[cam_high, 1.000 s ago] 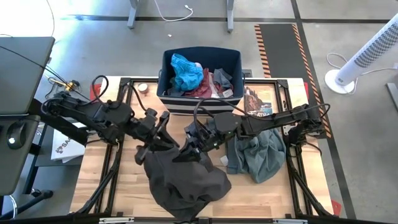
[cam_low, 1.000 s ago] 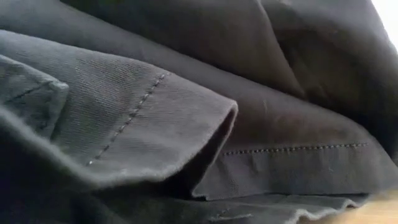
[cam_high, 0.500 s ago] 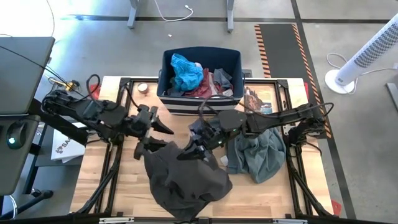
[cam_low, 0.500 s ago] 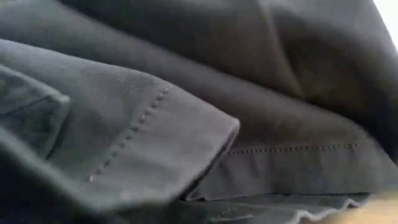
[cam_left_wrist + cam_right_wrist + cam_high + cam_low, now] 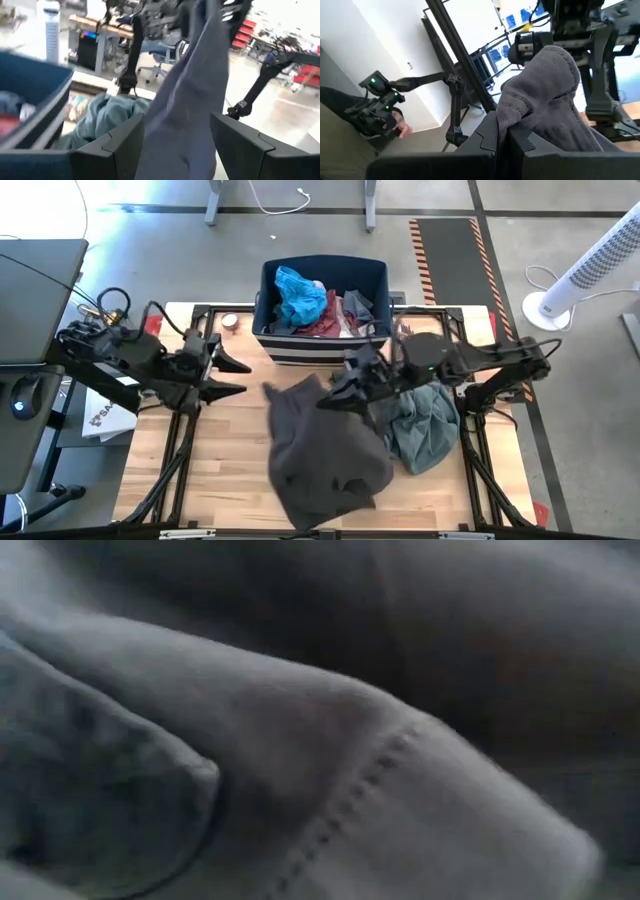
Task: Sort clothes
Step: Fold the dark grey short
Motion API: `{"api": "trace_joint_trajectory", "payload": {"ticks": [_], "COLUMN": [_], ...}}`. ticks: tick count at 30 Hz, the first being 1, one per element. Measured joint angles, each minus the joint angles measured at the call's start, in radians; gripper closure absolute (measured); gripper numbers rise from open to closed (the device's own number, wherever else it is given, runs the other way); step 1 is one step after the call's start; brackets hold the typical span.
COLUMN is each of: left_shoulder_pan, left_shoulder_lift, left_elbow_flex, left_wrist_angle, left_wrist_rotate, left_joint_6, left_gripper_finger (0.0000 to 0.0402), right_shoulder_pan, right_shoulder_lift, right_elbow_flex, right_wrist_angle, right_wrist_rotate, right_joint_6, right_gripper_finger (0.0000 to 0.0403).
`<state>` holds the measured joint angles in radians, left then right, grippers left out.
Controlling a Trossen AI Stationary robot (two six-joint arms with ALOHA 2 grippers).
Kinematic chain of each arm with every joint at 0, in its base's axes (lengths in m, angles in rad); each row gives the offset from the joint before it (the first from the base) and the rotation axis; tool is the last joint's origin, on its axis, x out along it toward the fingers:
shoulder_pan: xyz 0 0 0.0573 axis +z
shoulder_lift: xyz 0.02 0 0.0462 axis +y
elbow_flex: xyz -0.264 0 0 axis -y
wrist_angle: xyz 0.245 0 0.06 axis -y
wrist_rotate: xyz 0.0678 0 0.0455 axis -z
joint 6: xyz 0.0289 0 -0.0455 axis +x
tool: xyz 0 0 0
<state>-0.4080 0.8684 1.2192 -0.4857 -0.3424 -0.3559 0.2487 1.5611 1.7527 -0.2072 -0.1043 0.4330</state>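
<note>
Left gripper: at the middle left of the high view, fingers spread apart and holding nothing; the trousers hang well apart from it.
Right gripper: near the centre of the high view, fingers pressed together on a fold of the dark grey-brown trousers; the right wrist view shows the cloth pinched between the pads.
Trousers: hanging from the right gripper and spread over the lower centre of the wooden table.
Grey-green shirt: lying just right of the trousers, touching them.
Navy bin: at the upper centre, with bright blue and maroon pieces inside.
Risk: I judge only one small fold is held, so the heavy cloth may slip out.
Risk: the trailing hem may catch the shirt and drag it along.
</note>
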Motion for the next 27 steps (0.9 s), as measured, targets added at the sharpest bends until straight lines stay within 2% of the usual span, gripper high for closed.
{"api": "trace_joint_trajectory", "payload": {"ticks": [5, 8, 17, 20, 24, 27], "left_shoulder_pan": [0.0, 0.001, 0.018, 0.03, 0.045, 0.067], "left_shoulder_lift": [-0.039, -0.043, 0.025, 0.074, 0.148, 0.206], "left_elbow_flex": [-0.181, -0.328, -0.78, -0.912, -1.037, -1.076], "left_wrist_angle": [0.063, 0.174, 0.703, 0.947, 1.217, 1.343], "left_wrist_rotate": [-0.034, -0.042, -0.032, -0.035, -0.113, -0.108], "left_joint_6": [-0.159, -0.268, -0.539, -0.629, -0.668, -0.663], "left_gripper_finger": [0.0187, 0.0188, 0.0189, 0.0189, 0.0189, 0.0189], "right_shoulder_pan": [0.013, 0.022, 0.029, 0.033, 0.055, 0.079], "right_shoulder_lift": [-0.035, -0.041, -0.038, -0.038, -0.037, -0.037], "right_elbow_flex": [0.0, 0.0, 0.0, 0.0, 0.0, 0.0], "right_wrist_angle": [-0.051, -0.053, -0.067, -0.066, -0.064, -0.044], "right_wrist_rotate": [0.037, 0.044, 0.036, 0.015, -0.014, -0.019], "right_joint_6": [-0.023, -0.029, 0.0, 0.026, 0.059, 0.064], "right_gripper_finger": [0.0402, 0.0402, 0.0402, 0.0402, 0.0402, 0.0402]}}
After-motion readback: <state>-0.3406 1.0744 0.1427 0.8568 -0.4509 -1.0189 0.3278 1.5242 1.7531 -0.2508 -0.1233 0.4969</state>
